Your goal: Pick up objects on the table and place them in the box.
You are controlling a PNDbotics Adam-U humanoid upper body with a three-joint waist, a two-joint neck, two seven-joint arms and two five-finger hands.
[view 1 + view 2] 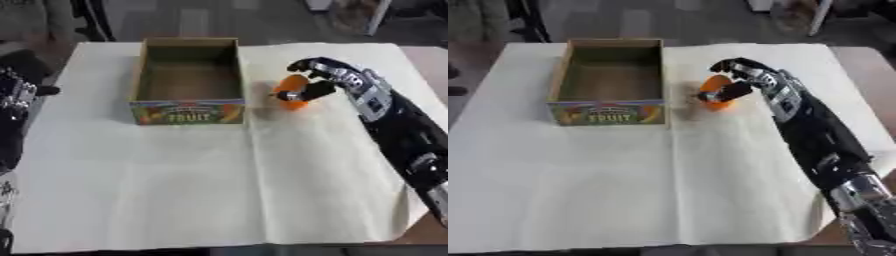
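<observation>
Worktop (219, 200) sitting bare up front; right robot hand (750, 75) curling round orange thing (713, 102). Probably slipping out or clipping box (187, 80) wall during lift.

twin head views, steeply down on one table (175, 200)

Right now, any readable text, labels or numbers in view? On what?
"FRUIT": printed on the front panel of the cardboard box, amid colourful artwork.
A smaller line above it on the same panel is too blurred to read.
Nothing legible on the orange object, the right hand or the white table cover.
</observation>
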